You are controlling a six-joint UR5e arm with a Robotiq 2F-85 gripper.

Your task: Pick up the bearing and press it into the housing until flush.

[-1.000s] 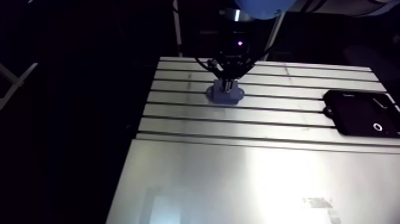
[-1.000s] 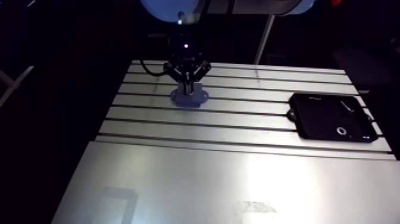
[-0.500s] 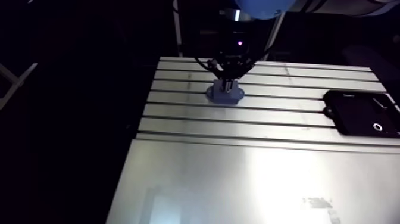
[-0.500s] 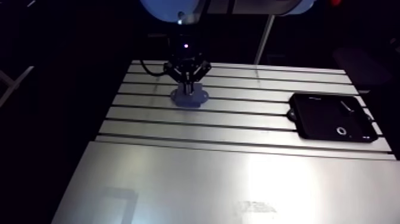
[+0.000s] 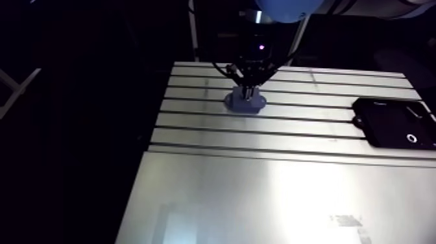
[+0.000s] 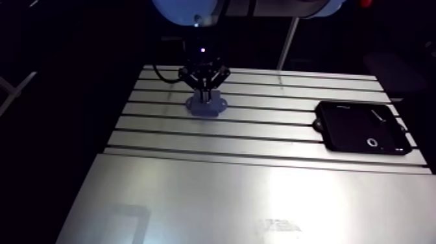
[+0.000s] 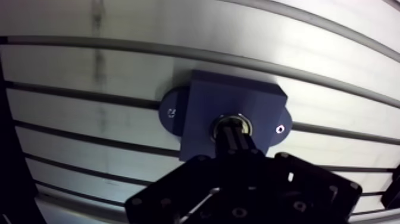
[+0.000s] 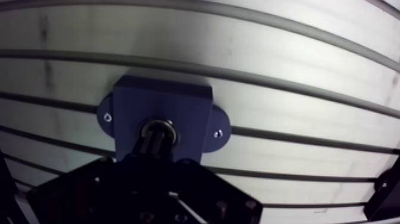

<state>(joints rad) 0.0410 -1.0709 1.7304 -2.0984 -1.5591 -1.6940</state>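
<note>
Gripper (image 7: 234,132) pinched narrow atop the bearing (image 7: 233,119) in the housing (image 7: 208,107), tray (image 5: 389,126) at three o'clock; probably light, rigid, slick: grasp its rim.

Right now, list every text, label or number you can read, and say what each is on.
Housing flange: a small pale mark, too blurred to read.
Table: a faint printed patch, too blurred to read.
No other text shows.
</note>
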